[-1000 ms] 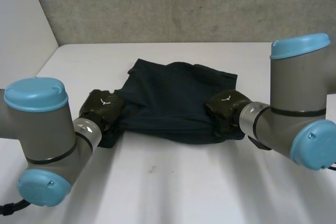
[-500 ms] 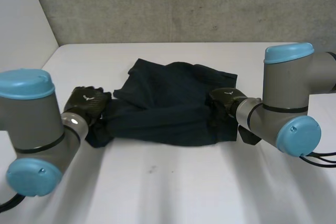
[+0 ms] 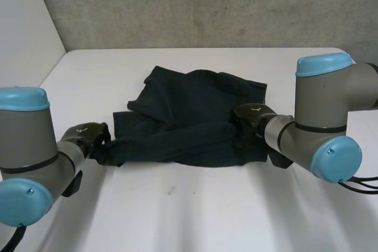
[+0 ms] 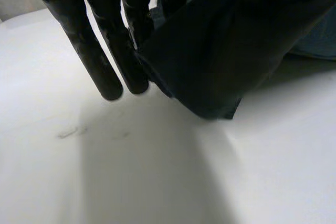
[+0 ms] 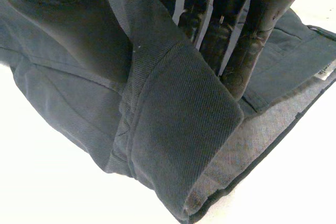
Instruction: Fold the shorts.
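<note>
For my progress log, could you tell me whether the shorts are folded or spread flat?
Partly folded: the shorts lie rumpled, their near edge turned over and held between the left hand and the right hand.

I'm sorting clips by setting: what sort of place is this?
Probably a robotics lab, not a home: a bare white table, a raw concrete wall behind it, and two robot arms handling dark shorts.

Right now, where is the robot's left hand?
In the head view, the left hand is low at the left side of the table, pinching the left end of the shorts, which stretch away toward the right arm.
</note>
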You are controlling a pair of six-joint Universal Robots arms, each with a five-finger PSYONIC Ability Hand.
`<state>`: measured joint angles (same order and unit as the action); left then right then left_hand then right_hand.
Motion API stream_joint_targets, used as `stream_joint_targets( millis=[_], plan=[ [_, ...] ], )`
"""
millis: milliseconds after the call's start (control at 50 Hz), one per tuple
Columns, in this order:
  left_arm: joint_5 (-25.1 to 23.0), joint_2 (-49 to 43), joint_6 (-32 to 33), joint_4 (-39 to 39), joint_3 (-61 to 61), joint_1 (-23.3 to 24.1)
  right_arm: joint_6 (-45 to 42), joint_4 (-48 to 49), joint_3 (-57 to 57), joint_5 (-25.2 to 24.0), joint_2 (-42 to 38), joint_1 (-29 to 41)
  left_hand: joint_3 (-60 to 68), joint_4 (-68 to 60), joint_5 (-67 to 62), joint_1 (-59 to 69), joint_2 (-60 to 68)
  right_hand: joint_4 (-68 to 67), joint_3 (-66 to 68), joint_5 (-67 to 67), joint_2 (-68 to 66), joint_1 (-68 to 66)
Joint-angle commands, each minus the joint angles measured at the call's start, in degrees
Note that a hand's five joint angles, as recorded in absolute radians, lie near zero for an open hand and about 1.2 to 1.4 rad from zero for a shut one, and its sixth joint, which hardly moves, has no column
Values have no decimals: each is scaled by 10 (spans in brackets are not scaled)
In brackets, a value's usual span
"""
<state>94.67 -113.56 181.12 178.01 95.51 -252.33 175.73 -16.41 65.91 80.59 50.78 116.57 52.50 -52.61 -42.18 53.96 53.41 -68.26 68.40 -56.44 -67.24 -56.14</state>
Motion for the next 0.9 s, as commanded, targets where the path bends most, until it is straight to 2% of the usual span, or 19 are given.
stream_joint_targets(
  millis=[20, 40, 60, 120, 220, 360, 540, 700, 900],
  plan=[
    [-11, 13, 2, 11, 7, 3, -19, -5, 13, -4, 31, -4, 275, -274, -278, 260, 266, 98, -99, 80, 88, -23],
    [-19, 28, 2, 10, 9, 3, -26, -6, 17, -5, 36, -4, 275, -274, -278, 260, 266, 171, -172, 152, 160, 49],
    [-25, 34, 3, 10, 11, 3, -48, -6, 25, -5, 51, -6, 275, -274, -278, 260, 266, 301, -303, 283, 291, 180],
    [-49, 54, 4, 9, 12, 5, -87, -5, 46, -3, 77, -6, 275, -274, -278, 260, 266, 383, -385, 365, 373, 262],
    [-68, 73, 5, 8, 8, 9, -146, 0, 102, 0, 144, -20, 275, -274, -278, 260, 266, 382, -383, 363, 371, 260],
    [-68, 76, 6, 8, -6, 7, -150, 20, 201, -2, 214, -29, 275, -274, -278, 260, 266, 351, -353, 333, 341, 230],
    [-68, 70, 6, 7, -28, 2, -156, 170, 358, -2, 280, -33, 275, -274, -278, 260, 266, 252, -254, 234, 242, 131],
    [-69, 69, 6, 5, -38, 0, -157, 263, 425, -3, 277, -21, 275, -274, -278, 260, 266, 284, -285, 266, 274, 163],
    [-68, 69, 6, 5, -41, 0, -177, 299, 389, -1, 210, -18, 275, -274, -278, 260, 266, 351, -353, 333, 341, 230]
  ],
)
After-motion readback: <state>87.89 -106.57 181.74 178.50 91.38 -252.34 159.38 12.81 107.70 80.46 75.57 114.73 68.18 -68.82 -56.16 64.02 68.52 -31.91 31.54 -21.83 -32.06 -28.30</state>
